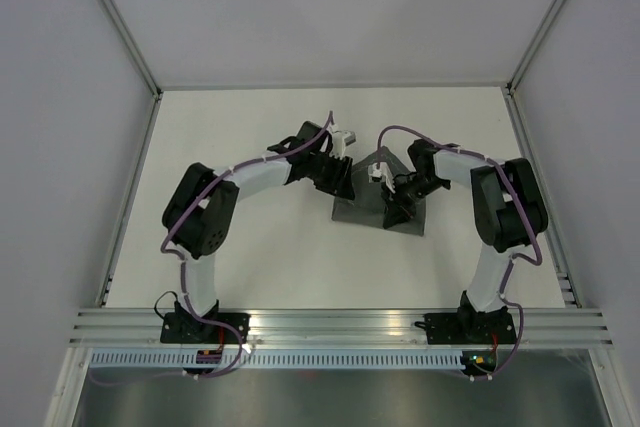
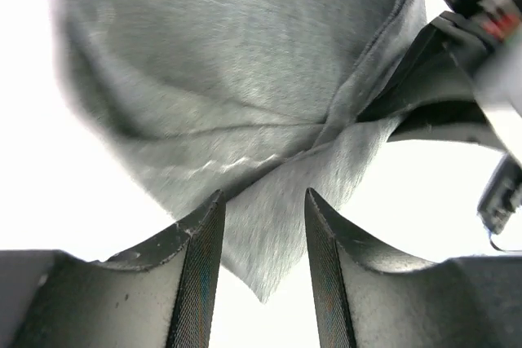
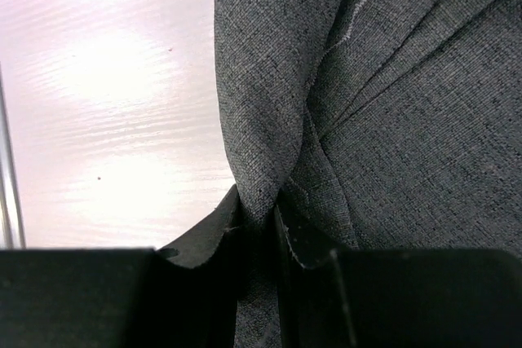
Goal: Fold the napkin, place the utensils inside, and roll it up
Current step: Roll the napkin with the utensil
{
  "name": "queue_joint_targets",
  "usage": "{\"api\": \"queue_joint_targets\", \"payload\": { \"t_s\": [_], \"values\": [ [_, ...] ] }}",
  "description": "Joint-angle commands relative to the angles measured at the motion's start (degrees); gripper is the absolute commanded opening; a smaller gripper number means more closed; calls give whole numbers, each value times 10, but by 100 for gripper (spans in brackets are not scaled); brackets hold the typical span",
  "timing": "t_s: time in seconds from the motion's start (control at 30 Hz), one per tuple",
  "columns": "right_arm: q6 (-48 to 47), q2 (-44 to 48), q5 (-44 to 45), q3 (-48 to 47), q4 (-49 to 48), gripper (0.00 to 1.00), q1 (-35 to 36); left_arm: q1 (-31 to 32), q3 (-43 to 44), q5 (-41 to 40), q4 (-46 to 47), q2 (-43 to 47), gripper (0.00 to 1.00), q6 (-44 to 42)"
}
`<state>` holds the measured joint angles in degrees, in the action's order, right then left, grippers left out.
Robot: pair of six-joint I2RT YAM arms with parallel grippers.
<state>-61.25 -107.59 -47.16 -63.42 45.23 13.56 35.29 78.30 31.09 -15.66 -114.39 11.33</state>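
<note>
Your right gripper (image 3: pixel 259 216) pinches the napkin (image 3: pixel 391 120); your left gripper (image 2: pixel 263 201) stands parted around its corner, seemingly released.

The napkin (image 1: pixel 358 209) lay on the table (image 1: pixel 250 137) just right of centre, about midway between the near and far edges. The left gripper (image 1: pixel 345 190) sat at its left edge, and the right gripper (image 1: pixel 392 209) was over its right half. One corner of the napkin hung between the left gripper's spread fingers (image 2: pixel 196 275). A fold sat pinched between the right gripper's fingers (image 3: pixel 212 242).
</note>
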Motion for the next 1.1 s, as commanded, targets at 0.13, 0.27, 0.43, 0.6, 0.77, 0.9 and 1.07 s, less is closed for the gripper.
{"api": "queue_joint_targets", "payload": {
  "t_s": [0.13, 0.27, 0.43, 0.6, 0.77, 0.9, 1.07],
  "values": [
    [-119, -97, -45, -80, 172, 25, -45, 6, -151, -133, 215, 153, 52, -5],
    [-131, -133, -50, -111, 203, 25, -61, 58, -212, -200, 278, 200, 54, -109],
    [-142, -166, -53, -144, 236, 25, -71, 158, -206, -322, 281, 184, 59, -241],
    [-139, -179, -54, -156, 244, 25, -74, 232, -166, -366, 247, 128, 60, -342],
    [-135, -187, -54, -165, 249, 25, -75, 264, -132, -384, 237, 71, 61, -410],
    [-133, -191, -54, -167, 250, 25, -74, 267, -119, -386, 238, 43, 61, -445],
    [-132, -199, -54, -175, 256, 25, -75, 267, -108, -374, 243, 15, 61, -470]
  ]
}}
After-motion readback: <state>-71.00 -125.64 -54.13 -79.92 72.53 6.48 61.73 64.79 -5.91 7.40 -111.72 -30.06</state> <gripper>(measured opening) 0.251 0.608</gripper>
